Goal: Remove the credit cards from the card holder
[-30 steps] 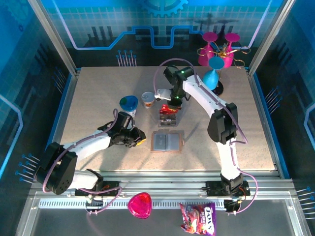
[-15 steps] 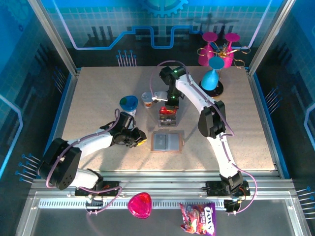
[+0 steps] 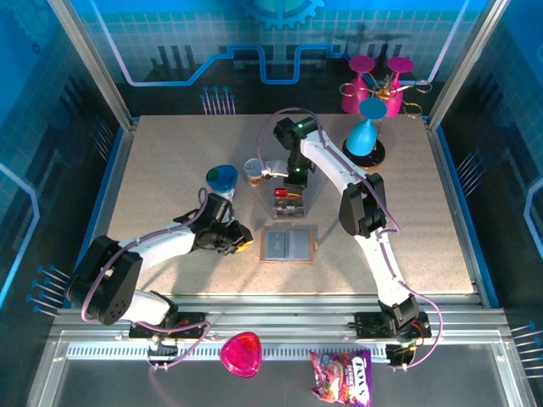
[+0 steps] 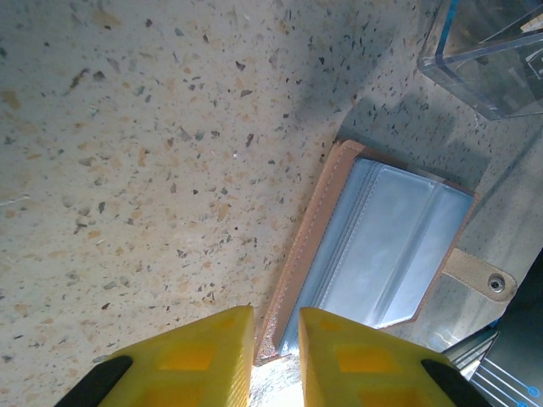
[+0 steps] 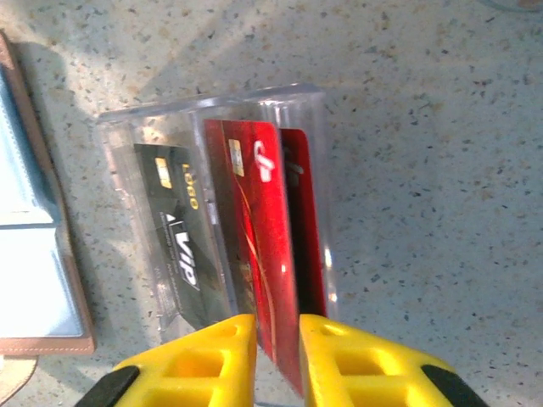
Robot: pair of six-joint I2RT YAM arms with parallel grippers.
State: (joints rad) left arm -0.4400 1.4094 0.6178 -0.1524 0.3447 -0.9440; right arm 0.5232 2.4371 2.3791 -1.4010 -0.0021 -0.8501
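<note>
Right gripper (image 5: 277,322) hangs over the clear box (image 5: 170,110), fingers drawn close together with the lower edge of the red card (image 5: 254,229) between them. It appears to be opening around that card. The red card stands on edge inside the box, and its near end reaches out toward the fingers. Beside it in the same box stands the dark card (image 5: 182,246), which carries pale lettering. A second red surface sits just behind the red card; whether it is another card cannot be told.

Left gripper (image 4: 277,315) rests low over the table (image 4: 127,170), fingers nearly together with nothing seen between them, just beside the left edge of the wallet (image 4: 382,246).

The wallet lies open and flat between the arms, near the box and apart from it. Its blue-grey sleeves show no card.

Judged status: the red card is in the box. Remaining steps are likely to release the red card into the box and withdraw.
</note>
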